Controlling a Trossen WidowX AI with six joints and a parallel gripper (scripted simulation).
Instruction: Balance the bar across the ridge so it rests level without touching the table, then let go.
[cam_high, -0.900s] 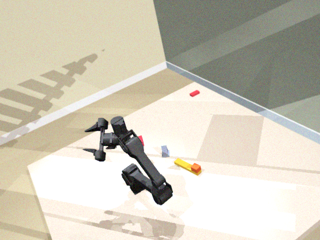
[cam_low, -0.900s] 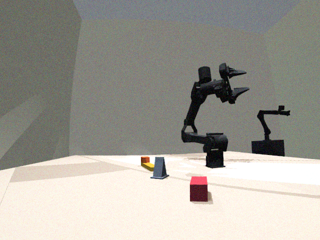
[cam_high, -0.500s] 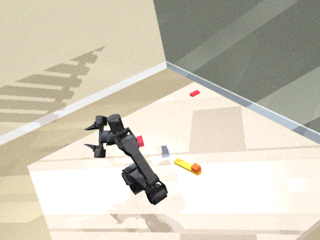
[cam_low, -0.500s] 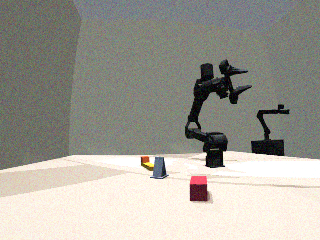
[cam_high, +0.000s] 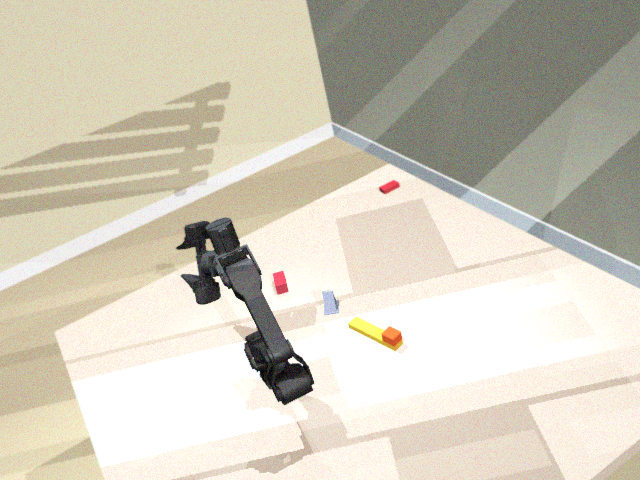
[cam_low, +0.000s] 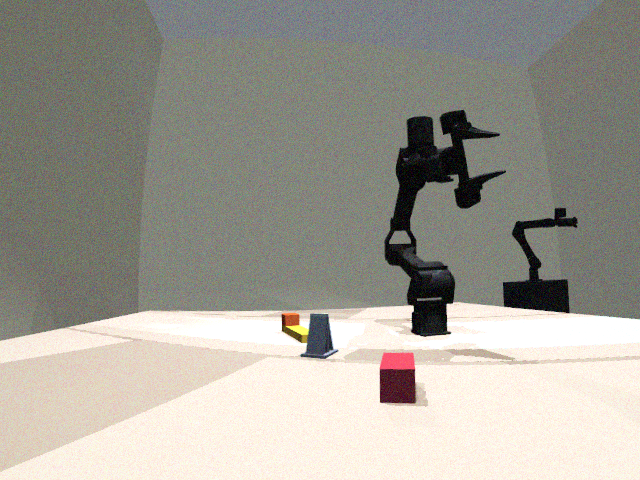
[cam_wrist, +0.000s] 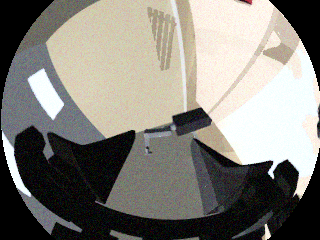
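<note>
A yellow bar (cam_high: 366, 328) (cam_low: 295, 331) lies on the table, with an orange block (cam_high: 391, 335) (cam_low: 290, 319) on one end. The blue-grey ridge (cam_high: 329, 303) (cam_low: 319, 335) stands upright on the table close to the bar's other end; nothing rests on it. My gripper (cam_high: 180, 262) (cam_low: 502, 153) (cam_wrist: 163, 138) is open and empty. It is high above the table, pointing sideways away from the bar and ridge. The bar and the ridge are not visible in the wrist view.
A red block (cam_high: 280, 282) (cam_low: 397, 378) sits on the table near the ridge. A second red piece (cam_high: 389, 186) lies near the table's far corner. Another small black arm (cam_low: 532, 242) stands on a dark box (cam_low: 536, 296) in the background.
</note>
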